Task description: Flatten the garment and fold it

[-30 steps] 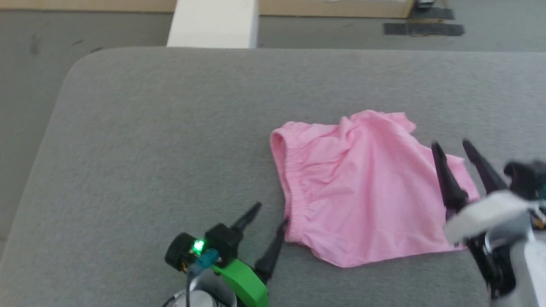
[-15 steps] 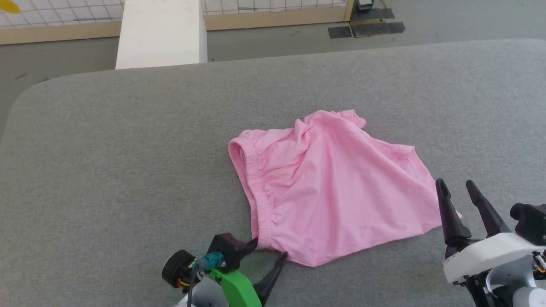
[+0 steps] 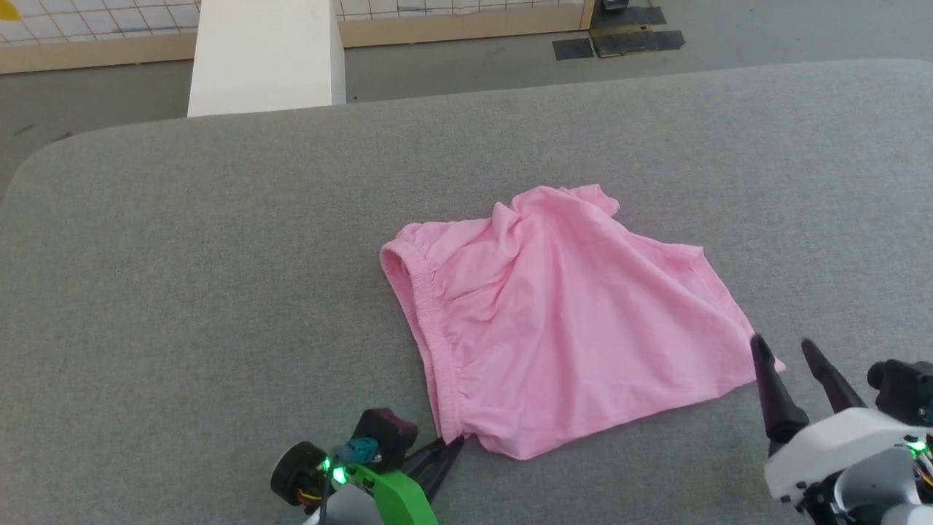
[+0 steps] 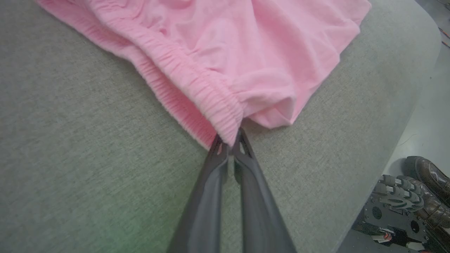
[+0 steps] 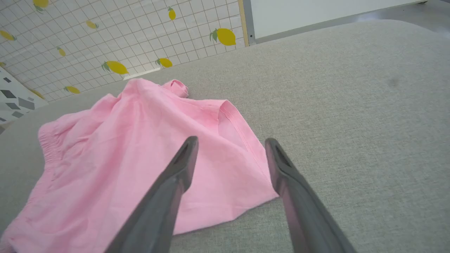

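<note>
Seemingly limp and light, the garment [image 3: 568, 321] is clamped at its near waistband corner by the left gripper [image 3: 453, 443]; the right gripper [image 3: 783, 343] hovers, jaws apart, by its right hem corner.

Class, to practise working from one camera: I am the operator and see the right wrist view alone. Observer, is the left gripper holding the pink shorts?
Observer: Yes. The left wrist view shows the left gripper with its fingers shut on one end of the elastic waistband of the pink shorts.
Operator: Which end?
Observer: In the head view, the end nearest the robot.
Operator: Anything on the floor nearby?
Observer: In the left wrist view, dark shoes stand just past the grey table's rounded edge.
</note>
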Controlling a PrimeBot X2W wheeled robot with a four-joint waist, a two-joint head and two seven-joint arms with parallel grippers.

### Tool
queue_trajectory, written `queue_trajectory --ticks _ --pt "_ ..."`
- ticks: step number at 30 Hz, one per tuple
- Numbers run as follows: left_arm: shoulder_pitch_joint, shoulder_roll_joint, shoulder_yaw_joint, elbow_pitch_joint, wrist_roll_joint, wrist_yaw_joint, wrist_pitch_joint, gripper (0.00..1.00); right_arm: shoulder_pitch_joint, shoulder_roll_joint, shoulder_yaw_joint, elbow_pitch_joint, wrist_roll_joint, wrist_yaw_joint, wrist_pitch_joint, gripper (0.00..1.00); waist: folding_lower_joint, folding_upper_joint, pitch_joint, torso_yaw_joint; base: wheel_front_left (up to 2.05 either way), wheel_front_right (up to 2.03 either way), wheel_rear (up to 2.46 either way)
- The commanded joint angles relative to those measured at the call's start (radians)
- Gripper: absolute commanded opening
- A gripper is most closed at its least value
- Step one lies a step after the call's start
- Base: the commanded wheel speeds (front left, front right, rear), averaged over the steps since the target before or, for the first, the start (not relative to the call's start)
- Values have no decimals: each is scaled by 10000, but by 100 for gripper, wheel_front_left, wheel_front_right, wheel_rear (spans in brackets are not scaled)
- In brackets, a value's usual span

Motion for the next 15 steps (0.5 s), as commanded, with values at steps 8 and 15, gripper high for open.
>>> queue_trajectory --ticks 8,15 --pt "-38 -46 151 17 -152 298 -221 0 -1074 40 -1413 2051 -743 -13 2018 100 1 0 174 112 0 0 0" --pt "-254 -81 104 6 -181 275 -254 0 -2104 41 -1489 3392 -1494 -13 3650 100 1 0 400 362 0 0 0"
